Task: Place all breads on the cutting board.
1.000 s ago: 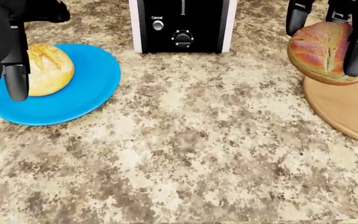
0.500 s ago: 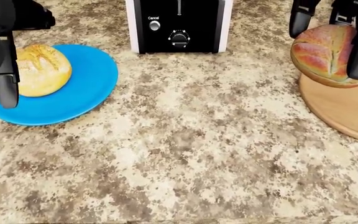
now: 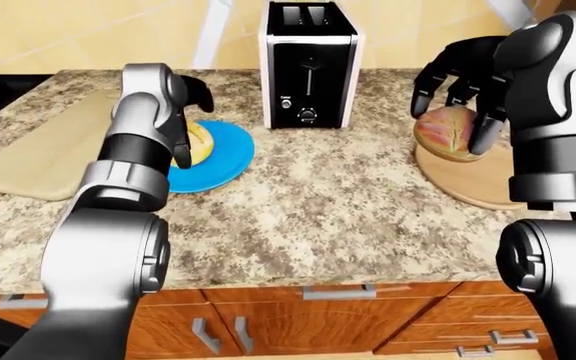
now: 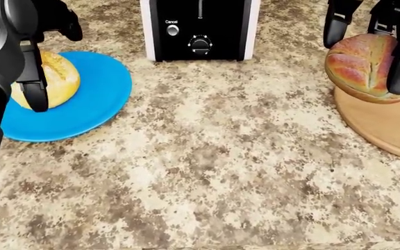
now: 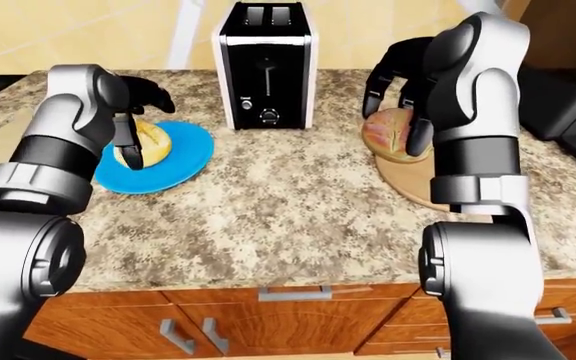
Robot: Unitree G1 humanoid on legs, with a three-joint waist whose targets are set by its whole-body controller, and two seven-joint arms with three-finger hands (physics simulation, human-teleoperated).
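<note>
Two breads (image 4: 54, 79) (image 4: 362, 65); one plate (image 4: 89, 101); one toaster (image 4: 200, 28); one cutting board (image 4: 384, 125)

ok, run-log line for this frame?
right hand: shut on brown loaf, over cutting board | left hand: open, at yellow roll on blue plate

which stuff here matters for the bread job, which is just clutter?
Job: brown loaf in right hand, at cutting board; yellow roll on blue plate, left hand over it.
Clutter: toaster, tan mat.
</note>
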